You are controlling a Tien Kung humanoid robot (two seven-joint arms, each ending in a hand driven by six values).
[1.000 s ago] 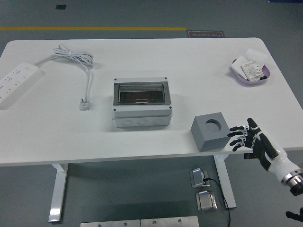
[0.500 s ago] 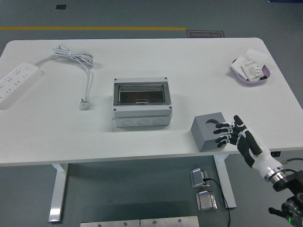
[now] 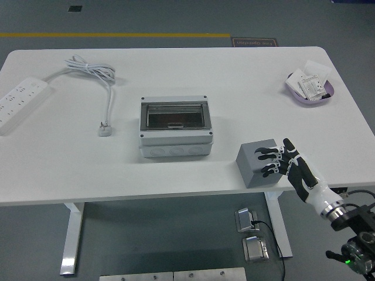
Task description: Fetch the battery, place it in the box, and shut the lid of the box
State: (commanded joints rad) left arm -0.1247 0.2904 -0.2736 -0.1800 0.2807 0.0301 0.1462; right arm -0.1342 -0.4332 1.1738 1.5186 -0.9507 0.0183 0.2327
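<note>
The box [image 3: 175, 127], a grey enclosure with a dark see-through lid lying shut over its top, sits near the middle of the white table [image 3: 234, 76] and serves as the landmark here. To the right of the box and nearer the table's front edge stands a grey block [image 3: 258, 163], a cube with a round recess in its top face; the pictures do not show what is in the recess. The right hand [image 3: 287, 165] comes in from the lower right and lies over the right part of the block's top, its fingers [image 3: 266, 161] spread and pointing left across the recess, touching or just above the block; whether they press on it cannot be told, and they are not wrapped around anything. Left of the box, a white cable [image 3: 99, 82] runs in a loop and ends in a plug [image 3: 105, 129] lying just beside the box's left side. Farther left, at the table's edge, lies a white power strip [image 3: 17, 105]. Well to the right of the box, toward the far right corner, sits a purple dish [image 3: 293, 88] holding small white packets.
</note>
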